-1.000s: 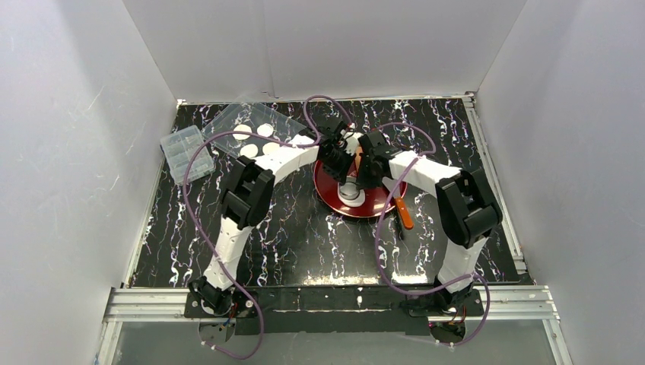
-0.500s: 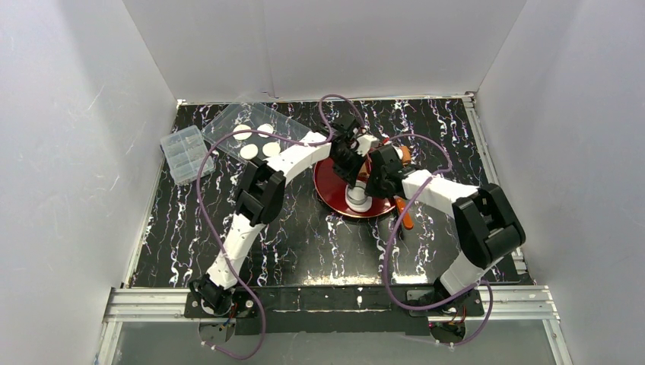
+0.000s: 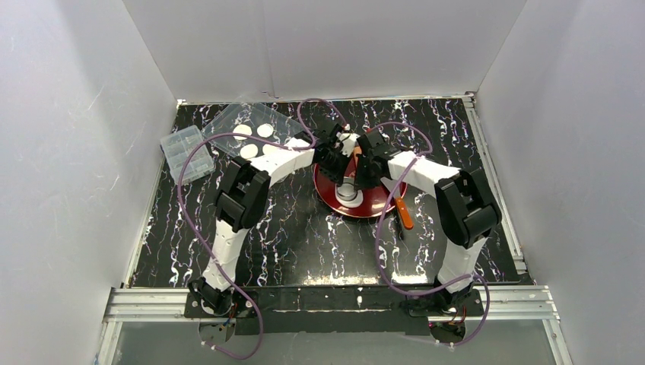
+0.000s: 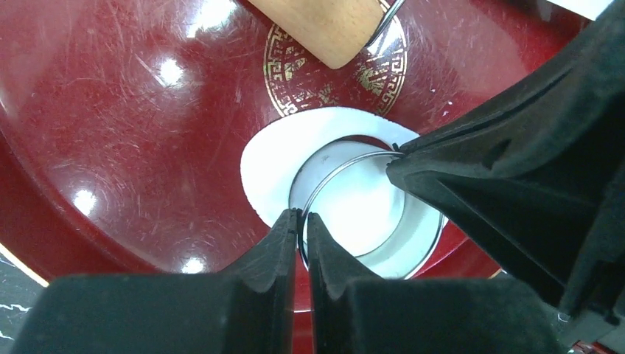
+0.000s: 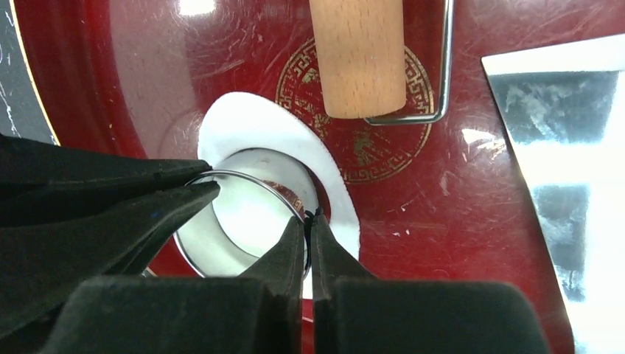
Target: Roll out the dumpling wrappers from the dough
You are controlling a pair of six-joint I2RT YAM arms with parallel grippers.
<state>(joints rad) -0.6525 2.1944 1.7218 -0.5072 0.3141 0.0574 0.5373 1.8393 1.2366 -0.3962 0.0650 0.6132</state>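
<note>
A red plate (image 3: 325,195) is being shown near the middle of the worktop (image 3: 304,243). The dough (image 4: 264,166) is being kept on this plate as a flat white patch. A metal ring (image 5: 258,177) is being pressed down on the dough, so white is being seen inside the ring and around it.

The ring's thin rim is being pinched by the left tool (image 4: 302,221) at about 11 o'clock in the top view. Its fingers are being squeezed nearly together on the rim. The rim is being pinched by the right tool (image 5: 309,225) at about 1 o'clock, in the same tight way.

A wooden rolling pin (image 5: 357,55) is being rested on the plate at 12 o'clock from the ring, close to the dough. A knife (image 3: 403,213) with an orange handle is being left at 4 o'clock from the plate.

Round white wrappers (image 3: 249,150) are being held in a clear tray (image 3: 228,118) at 10 o'clock from the plate. A small clear box (image 3: 186,154) is being kept beside the tray at 8 o'clock.
</note>
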